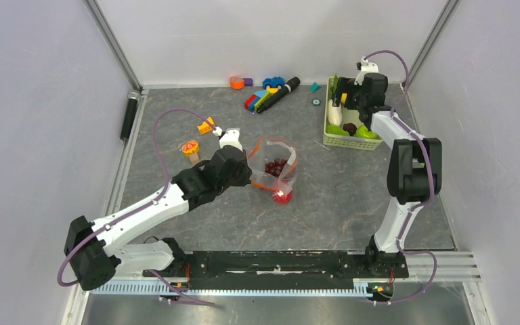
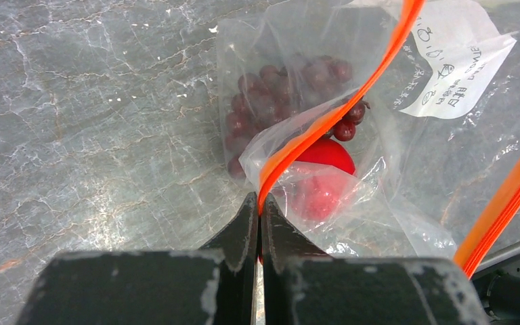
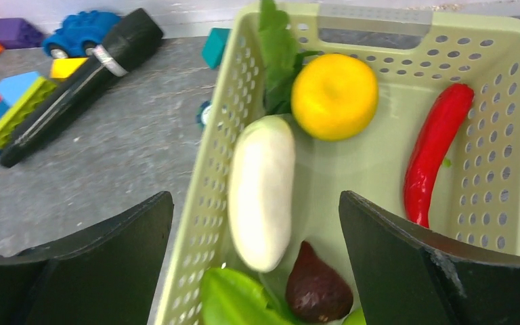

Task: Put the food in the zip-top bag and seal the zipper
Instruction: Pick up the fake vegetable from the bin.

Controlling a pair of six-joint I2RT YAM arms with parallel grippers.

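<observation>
1. pinching the thin red-orange zipper strip [image 2: 338, 112] with jaws pressed together, the left gripper [image 2: 258, 203] holds the clear crinkly zip-top bag [image 1: 290, 172] open at the top view's centre, with the dark red grape bunch [image 2: 271, 91] inside.
2. the right gripper [image 3: 256, 203], jaws spread, hovers above the long white toy radish [image 3: 263, 169] in the pale green plastic basket [image 3: 508, 135], upper right.
3. best: descend centred, then close across its narrow width.

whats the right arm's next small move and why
Probably lower the open right gripper onto the white radish in the basket and close: it lies between the fingers, while the left gripper pinches the zipper, holding the zip-top bag open.
</observation>
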